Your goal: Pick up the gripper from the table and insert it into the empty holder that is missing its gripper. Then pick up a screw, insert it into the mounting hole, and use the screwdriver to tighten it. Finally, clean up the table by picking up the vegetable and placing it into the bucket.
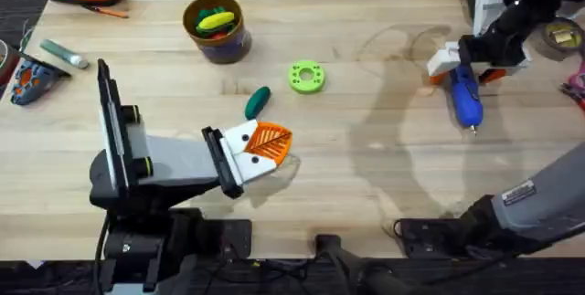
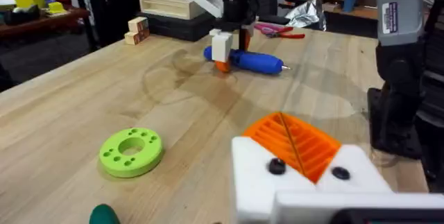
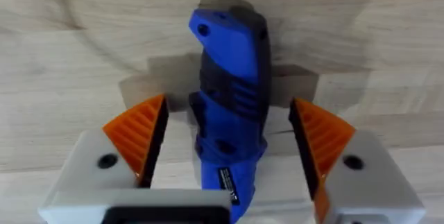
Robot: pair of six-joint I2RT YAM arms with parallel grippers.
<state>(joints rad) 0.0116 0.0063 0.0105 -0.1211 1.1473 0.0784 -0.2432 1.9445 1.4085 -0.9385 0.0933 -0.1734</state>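
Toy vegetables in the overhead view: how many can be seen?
3. One dark green vegetable lies on the table, left of the green ring. A yellow piece and a green piece lie inside the bucket; others may be hidden under them.

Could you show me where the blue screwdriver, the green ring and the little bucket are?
screwdriver (image 1: 466, 100): overhead view, middle of its blue body.
green ring (image 1: 306, 77): overhead view, on the ring's flat top face beside the centre hole.
bucket (image 1: 226, 48): overhead view, on its dark outer wall below the yellow rim.
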